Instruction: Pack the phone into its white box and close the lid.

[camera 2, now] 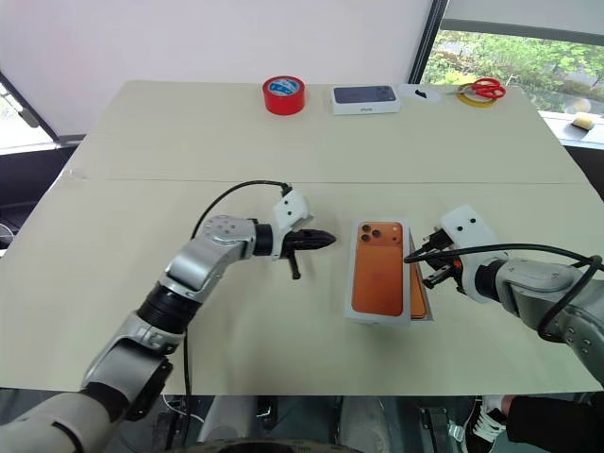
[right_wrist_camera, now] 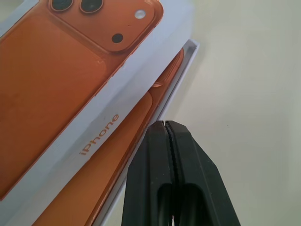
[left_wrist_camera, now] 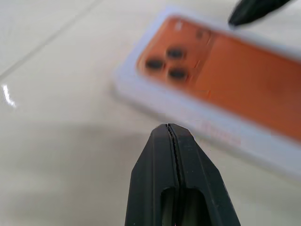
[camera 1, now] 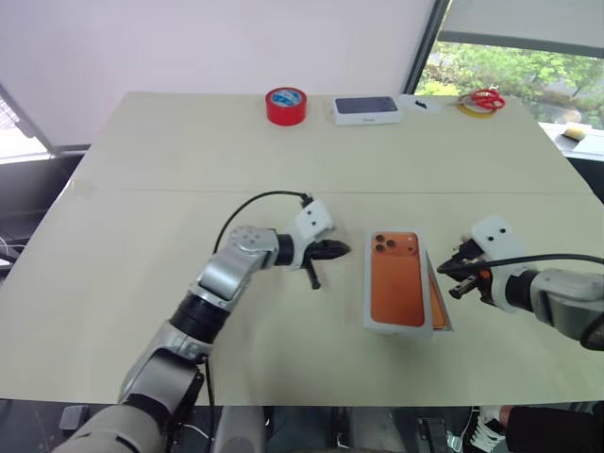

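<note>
The pale worktop point(camera 1: 142, 236) is wide and mostly bare, and the work sits near its front edge, right of centre. There the lid point(camera 1: 396, 293) – its top printed with an orange phone picture – lies over the white box point(right_wrist_camera: 186, 61), but skewed. Along its right side the tray's thin rim and a strip of the phone point(right_wrist_camera: 127, 136) inside show from under it, so I judge the lid laid on but not seated.

The left end effector point(camera 1: 338, 249) hangs just left of the lid, pinched closed and empty. The right end effector point(camera 1: 453, 279) is just beside the exposed rim, also closed on nothing.

To finish well, I would brace the lid's left edge with the left tips, nudge from the right until the rims line up all round, then press down evenly – a push on one corner may jam it.

There is open room on every side. The red tape roll point(camera 1: 286, 105), a dark-topped box point(camera 1: 366, 109) and scissors point(camera 1: 486, 98) stay well apart along the far edge.
</note>
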Controlling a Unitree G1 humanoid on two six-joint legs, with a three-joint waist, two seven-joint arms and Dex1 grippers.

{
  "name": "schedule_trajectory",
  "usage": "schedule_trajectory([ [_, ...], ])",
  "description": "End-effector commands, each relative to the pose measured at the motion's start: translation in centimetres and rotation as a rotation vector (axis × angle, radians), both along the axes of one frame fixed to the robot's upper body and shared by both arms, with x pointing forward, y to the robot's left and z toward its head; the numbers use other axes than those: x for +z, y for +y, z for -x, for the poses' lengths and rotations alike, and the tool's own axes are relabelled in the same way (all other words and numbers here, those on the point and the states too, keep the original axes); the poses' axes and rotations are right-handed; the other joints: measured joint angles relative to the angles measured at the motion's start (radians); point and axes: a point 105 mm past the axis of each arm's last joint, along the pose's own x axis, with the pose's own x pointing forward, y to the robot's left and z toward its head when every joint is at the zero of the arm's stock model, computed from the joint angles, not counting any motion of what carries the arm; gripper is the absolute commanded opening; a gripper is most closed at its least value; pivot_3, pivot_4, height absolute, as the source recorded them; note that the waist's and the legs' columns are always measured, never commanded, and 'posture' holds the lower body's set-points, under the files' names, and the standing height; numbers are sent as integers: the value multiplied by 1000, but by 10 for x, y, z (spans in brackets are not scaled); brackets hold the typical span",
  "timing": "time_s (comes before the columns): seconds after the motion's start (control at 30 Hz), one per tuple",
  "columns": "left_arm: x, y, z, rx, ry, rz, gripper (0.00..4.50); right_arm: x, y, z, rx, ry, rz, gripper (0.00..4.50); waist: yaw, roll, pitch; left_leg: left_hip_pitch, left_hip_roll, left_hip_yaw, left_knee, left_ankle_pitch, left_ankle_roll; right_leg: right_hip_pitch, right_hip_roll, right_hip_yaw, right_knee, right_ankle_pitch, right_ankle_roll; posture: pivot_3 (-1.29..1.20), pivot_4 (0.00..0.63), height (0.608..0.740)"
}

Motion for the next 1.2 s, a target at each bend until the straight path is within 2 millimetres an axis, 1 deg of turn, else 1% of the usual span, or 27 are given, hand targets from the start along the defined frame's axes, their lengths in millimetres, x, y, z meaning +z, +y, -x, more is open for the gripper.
schedule_trajectory([
  [0.03,-1,-13,20,-125,-13,-36,0,4,6,0,37,-23,21,34,4,0,0,0,0,0,0,0,0,1,0,0,0,0,0,0,150,730],
  [0.13,-8,-21,25,-159,0,-62,0,3,8,1,51,-18,23,34,6,0,0,0,0,0,0,0,0,1,0,0,-1,0,0,0,150,730],
  [0.23,-18,-31,33,-217,14,-107,0,3,9,1,59,-19,30,34,3,0,0,0,0,0,0,0,0,0,0,0,-1,0,0,0,150,730],
  [0.33,-21,-37,31,-216,21,-104,0,3,10,1,64,-20,36,34,-2,0,0,0,0,0,0,0,0,0,0,0,0,0,0,0,150,730],
  [0.47,-16,-49,36,-253,26,-62,0,2,11,2,68,-20,45,34,-3,0,0,0,0,0,0,0,0,0,0,0,0,0,0,0,150,730],
  [0.53,-13,-53,36,-254,23,-41,0,2,11,3,68,-18,48,34,-1,0,0,0,0,0,0,0,0,0,0,0,0,0,0,0,150,730],
  [0.63,-2,-63,35,-236,38,28,0,1,9,4,61,-15,58,34,0,0,0,0,0,0,0,0,0,0,0,0,0,0,0,0,150,730],
  [0.77,3,-72,38,-242,42,62,0,0,6,6,50,-13,64,34,-2,0,0,0,0,0,0,0,1,0,0,0,0,0,0,0,150,730],
  [1.0,1,-77,37,-246,41,56,0,0,4,6,39,-10,68,34,-2,0,0,0,0,-1,0,0,1,0,0,0,0,0,0,0,150,730],
  [1.2,-2,-73,36,-239,37,41,0,0,1,7,35,-8,79,34,-2,0,0,0,0,-1,0,0,1,0,0,0,0,0,0,0,150,730],
])
